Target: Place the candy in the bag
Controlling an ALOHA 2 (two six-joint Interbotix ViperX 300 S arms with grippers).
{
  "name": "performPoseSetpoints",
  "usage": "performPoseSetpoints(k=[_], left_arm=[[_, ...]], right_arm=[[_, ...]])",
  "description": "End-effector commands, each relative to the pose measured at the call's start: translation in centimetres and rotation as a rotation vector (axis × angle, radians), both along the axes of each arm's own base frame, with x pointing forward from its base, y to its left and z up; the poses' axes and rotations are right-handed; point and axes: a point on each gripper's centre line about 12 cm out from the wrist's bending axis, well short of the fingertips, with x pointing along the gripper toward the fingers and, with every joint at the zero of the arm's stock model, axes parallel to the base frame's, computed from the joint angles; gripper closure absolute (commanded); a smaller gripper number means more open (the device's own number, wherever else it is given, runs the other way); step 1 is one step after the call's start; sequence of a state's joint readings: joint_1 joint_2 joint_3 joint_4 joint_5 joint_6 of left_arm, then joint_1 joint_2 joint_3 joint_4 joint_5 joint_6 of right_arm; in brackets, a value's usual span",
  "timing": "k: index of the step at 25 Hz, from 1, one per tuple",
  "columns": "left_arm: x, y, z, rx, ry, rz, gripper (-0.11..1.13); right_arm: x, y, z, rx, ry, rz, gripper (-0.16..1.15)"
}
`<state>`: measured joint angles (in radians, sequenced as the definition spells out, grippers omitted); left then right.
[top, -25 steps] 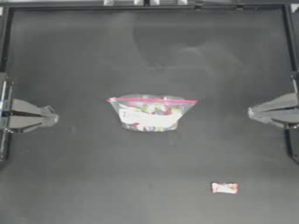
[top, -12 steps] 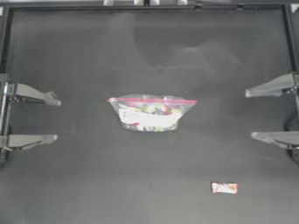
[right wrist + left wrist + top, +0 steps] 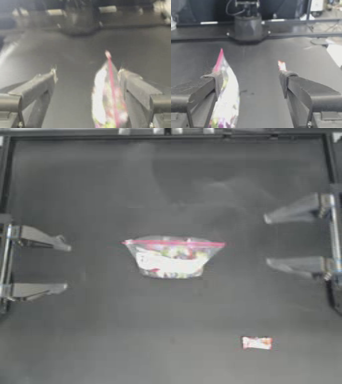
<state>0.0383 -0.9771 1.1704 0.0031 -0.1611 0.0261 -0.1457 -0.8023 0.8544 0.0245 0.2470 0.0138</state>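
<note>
Both claws, left [image 3: 53, 265] and right [image 3: 267, 241], gape wide, empty. Candy [image 3: 256, 342] looks light, stiff: pinch its wrapper sides. Bag [image 3: 172, 256] is floppy, slippery.

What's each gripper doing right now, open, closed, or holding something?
Left gripper: open, holding nothing, at the table's left edge.
Right gripper: open, holding nothing, at the table's right edge.

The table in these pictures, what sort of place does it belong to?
Probably a robot test bench in a lab or workshop. The dark table has a raised frame; the left gripper and right gripper wait open at its sides, with only a bag and a candy laid out.
</note>
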Motion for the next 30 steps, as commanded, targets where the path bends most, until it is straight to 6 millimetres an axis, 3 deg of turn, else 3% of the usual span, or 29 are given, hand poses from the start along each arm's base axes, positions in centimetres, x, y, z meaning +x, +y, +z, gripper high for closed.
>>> performPoseSetpoints(k=[1, 10, 30], left_arm=[[0.2, 0.2, 0.2, -0.002, 0.0, 0.008, 0.05], [0.2, 0.2, -0.4, -0.011, 0.013, 0.012, 0.05], [0.0, 0.6, -1.2, -0.018, 0.033, 0.031, 0.05]], right_arm=[[2.3, -0.8, 1.6, -0.01, 0.085, -0.013, -0.03], [8.1, -2.5, 3.2, -0.079, 0.328, -0.023, -0.03], [17.9, -3.6, 0.7, -0.109, 0.584, 0.083, -0.03]])
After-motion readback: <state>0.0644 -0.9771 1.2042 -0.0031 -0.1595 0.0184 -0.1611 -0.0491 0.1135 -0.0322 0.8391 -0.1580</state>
